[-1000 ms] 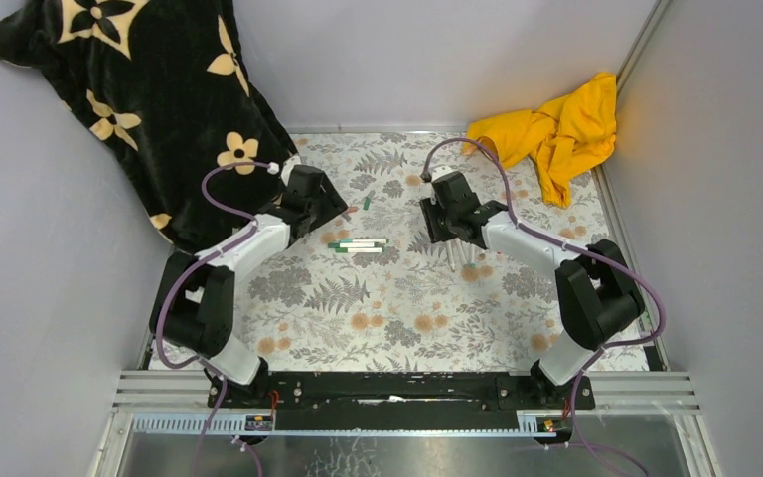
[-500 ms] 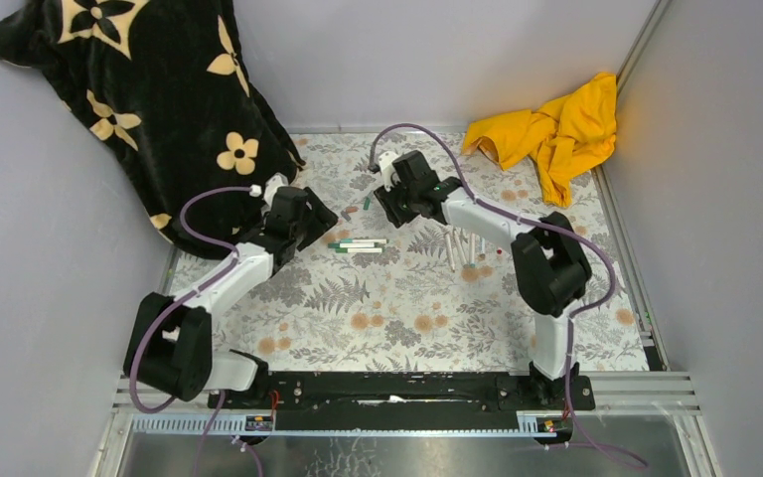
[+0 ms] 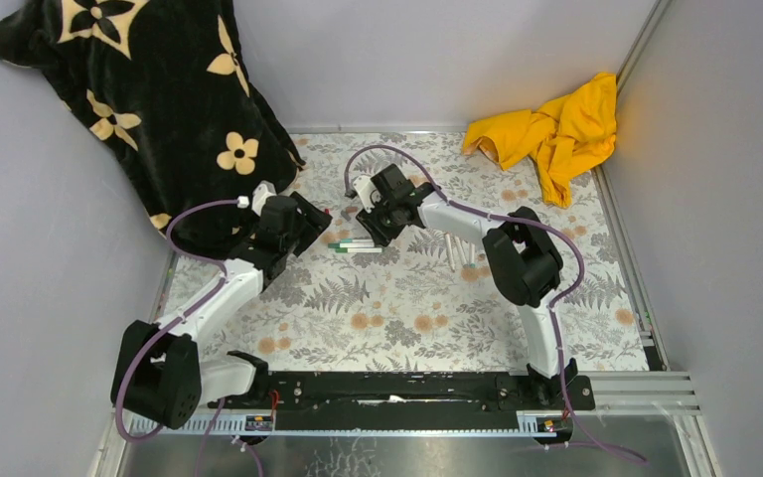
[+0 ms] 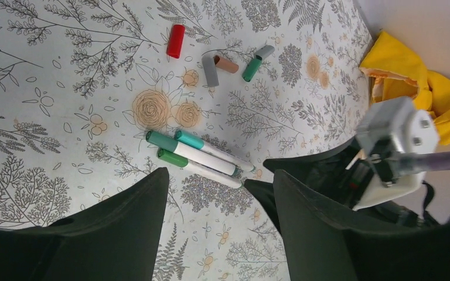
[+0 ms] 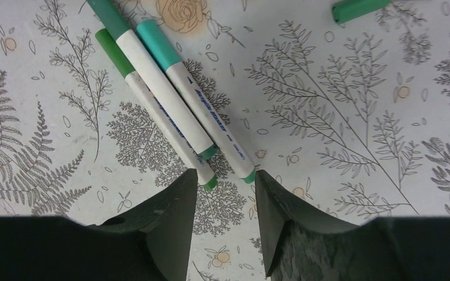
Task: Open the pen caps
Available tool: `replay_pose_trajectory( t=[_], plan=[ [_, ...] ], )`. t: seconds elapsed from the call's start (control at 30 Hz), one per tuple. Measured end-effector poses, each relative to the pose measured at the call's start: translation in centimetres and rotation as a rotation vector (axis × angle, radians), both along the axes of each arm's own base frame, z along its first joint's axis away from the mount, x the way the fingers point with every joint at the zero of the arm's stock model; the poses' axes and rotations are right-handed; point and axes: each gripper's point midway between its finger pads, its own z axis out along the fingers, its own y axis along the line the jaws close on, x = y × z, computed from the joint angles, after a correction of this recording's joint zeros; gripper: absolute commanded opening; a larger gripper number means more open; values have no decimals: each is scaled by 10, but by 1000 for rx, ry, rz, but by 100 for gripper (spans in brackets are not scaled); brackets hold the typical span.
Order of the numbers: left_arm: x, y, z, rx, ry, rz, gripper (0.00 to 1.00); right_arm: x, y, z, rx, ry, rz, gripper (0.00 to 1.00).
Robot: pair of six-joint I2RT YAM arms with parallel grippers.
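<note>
Caps (image 5: 159,44) are seen at the far ends of pens (image 5: 164,92) aimed lengthwise into the nearer, spread right pincer (image 5: 225,177).

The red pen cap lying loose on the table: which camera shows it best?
The left wrist view: the red cap lies whole, sharp and unobstructed there. The top external view shows at most a tiny red speck, and the right wrist view misses it entirely.

A black blanket (image 3: 149,109) with tan flowers drapes the upper left of the frame. A crumpled yellow cloth (image 3: 556,124) lies upper right, on the fern-printed surface (image 3: 407,308)
</note>
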Motion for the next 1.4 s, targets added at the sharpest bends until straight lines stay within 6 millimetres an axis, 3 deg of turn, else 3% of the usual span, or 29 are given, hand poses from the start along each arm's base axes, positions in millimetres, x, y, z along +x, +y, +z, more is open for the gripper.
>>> replay_pose_trajectory(
  t=[0.27, 0.8, 1.1, 1.23, 1.4],
  plan=[
    [0, 4, 5, -20, -15, 21, 71, -7, 0, -13, -38, 9, 39, 48],
    [-3, 8, -2, -29, -12, 37, 71, 11, 5, -31, -91, -28, 75, 46],
    [-5, 11, -7, -31, -12, 44, 71, 14, 7, -33, -94, -37, 90, 10],
    [-6, 14, -12, -27, -2, 50, 71, 15, 8, -33, -89, -44, 90, 0],
    [-3, 15, -17, -26, 4, 54, 72, 12, 6, -32, -72, -61, 85, 0]
  ],
)
